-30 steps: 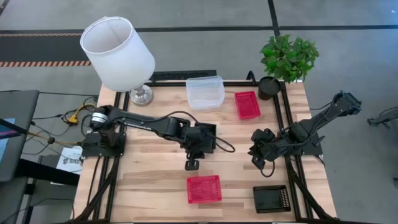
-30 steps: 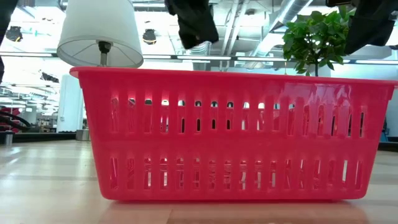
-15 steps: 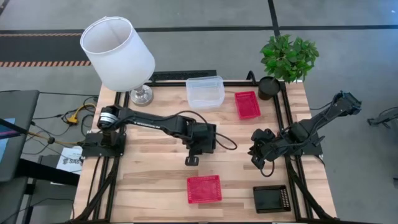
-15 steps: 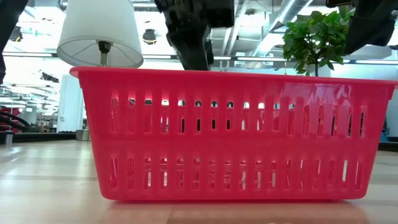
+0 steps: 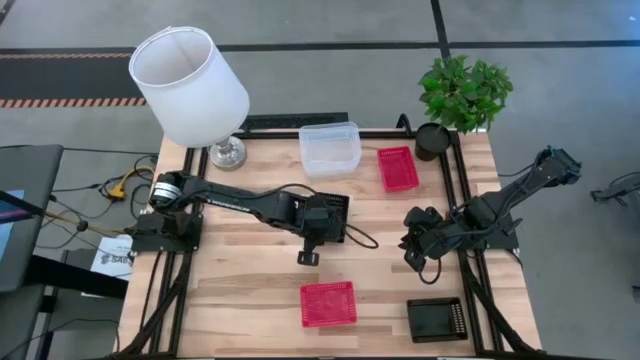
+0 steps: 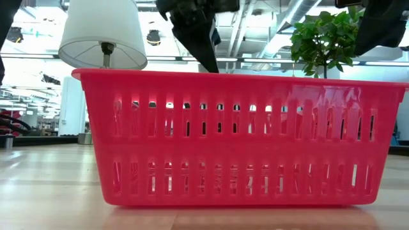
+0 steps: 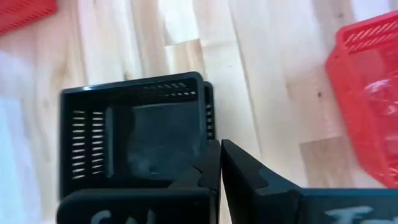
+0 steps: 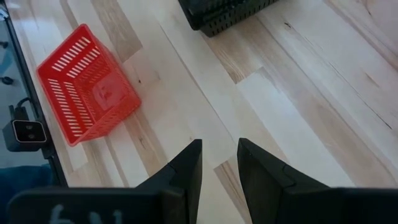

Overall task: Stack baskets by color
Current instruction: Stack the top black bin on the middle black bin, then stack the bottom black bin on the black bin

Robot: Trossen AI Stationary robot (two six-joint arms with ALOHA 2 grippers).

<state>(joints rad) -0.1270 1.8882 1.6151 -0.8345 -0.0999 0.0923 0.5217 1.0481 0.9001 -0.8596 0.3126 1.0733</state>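
A black basket [image 7: 134,130], with a second black rim showing along one side, sits mid-table, mostly hidden under my left arm in the high view [image 5: 343,205]. My left gripper [image 7: 219,144] is shut and slants down at that basket's near-left corner [image 5: 307,257]. One red basket [image 5: 328,303] lies near the front edge and another [image 5: 398,168] at the far right. A clear basket [image 5: 330,148] rests at the far edge, and a black one [image 5: 436,319] at the near right. My right gripper [image 8: 219,146] hovers open over bare wood on the right [image 5: 412,260]. My left gripper's shut fingertips [image 7: 211,155] stand over the rim at the black basket's corner [image 7: 202,134], slanting down from the table's left. I cannot tell whether they touch it. The basket rests flat on the table.
A lamp [image 5: 190,85] stands at the far left corner. A potted plant [image 5: 465,90] in a round black pot [image 5: 432,140] stands at the far right corner. Bare wood [image 5: 230,290] lies free at the near left.
My left gripper has come down a little, turned about its wrist and tipped. Its tips have drawn slightly toward the far edge, and it has stayed shut.
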